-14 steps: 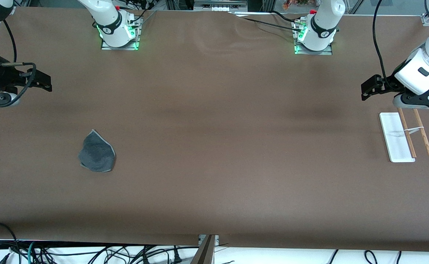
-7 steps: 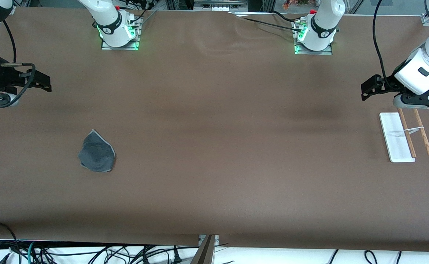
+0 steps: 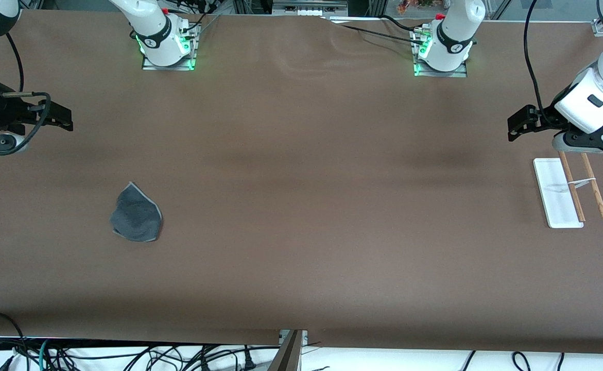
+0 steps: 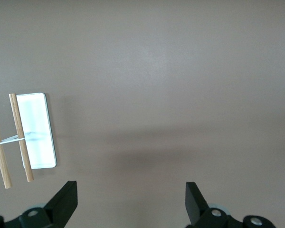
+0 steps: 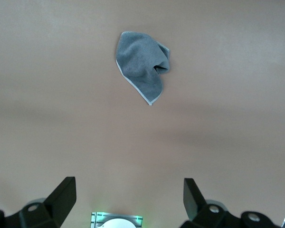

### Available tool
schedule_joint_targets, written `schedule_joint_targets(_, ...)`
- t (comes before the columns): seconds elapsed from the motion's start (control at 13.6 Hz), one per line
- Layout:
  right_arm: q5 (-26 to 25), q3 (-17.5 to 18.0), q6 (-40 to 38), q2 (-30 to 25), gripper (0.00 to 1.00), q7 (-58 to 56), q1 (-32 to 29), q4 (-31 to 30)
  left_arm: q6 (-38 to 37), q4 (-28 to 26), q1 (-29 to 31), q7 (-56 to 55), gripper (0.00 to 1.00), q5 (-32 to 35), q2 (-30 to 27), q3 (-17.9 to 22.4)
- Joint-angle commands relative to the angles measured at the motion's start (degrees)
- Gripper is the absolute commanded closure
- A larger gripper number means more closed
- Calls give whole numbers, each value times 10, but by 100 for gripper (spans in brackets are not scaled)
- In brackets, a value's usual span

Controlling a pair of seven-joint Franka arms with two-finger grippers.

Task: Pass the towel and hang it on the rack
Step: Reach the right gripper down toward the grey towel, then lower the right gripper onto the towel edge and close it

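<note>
The towel (image 3: 136, 219) lies crumpled on the table toward the right arm's end, dark grey side up with a pale edge trim. It also shows in the right wrist view (image 5: 142, 64). My right gripper (image 3: 68, 119) is open and empty over bare table at that end, well apart from the towel; it also shows in its own wrist view (image 5: 129, 199). The rack (image 3: 553, 190) stands at the left arm's end: a white base and two brown rods (image 3: 595, 188). My left gripper (image 3: 511, 129) hangs open and empty over bare table beside the rack (image 4: 35, 130).
The brown table cover (image 3: 301, 206) is bare between the towel and the rack. The arm bases (image 3: 167, 46) (image 3: 440, 49) stand along the table edge farthest from the front camera. Cables hang below the edge nearest that camera.
My right gripper has drifted very slightly. The towel, the rack and my left arm have not moved.
</note>
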Motion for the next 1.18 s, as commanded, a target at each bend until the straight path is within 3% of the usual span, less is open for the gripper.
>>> schedule_joint_targets(0.0,8,3,23,30,0,4,-4,-5,-15,21,3,11,0,0,9,-3)
schedule_joint_targets(0.51,10,5,129,141,0,4,-1,-6,-16,21,3,11,0,0,9,-3)
schedule_joint_targets(1.1,4,7,314,285,0,-22,19,-7,-15,21,3,11,0,0,9,-3)
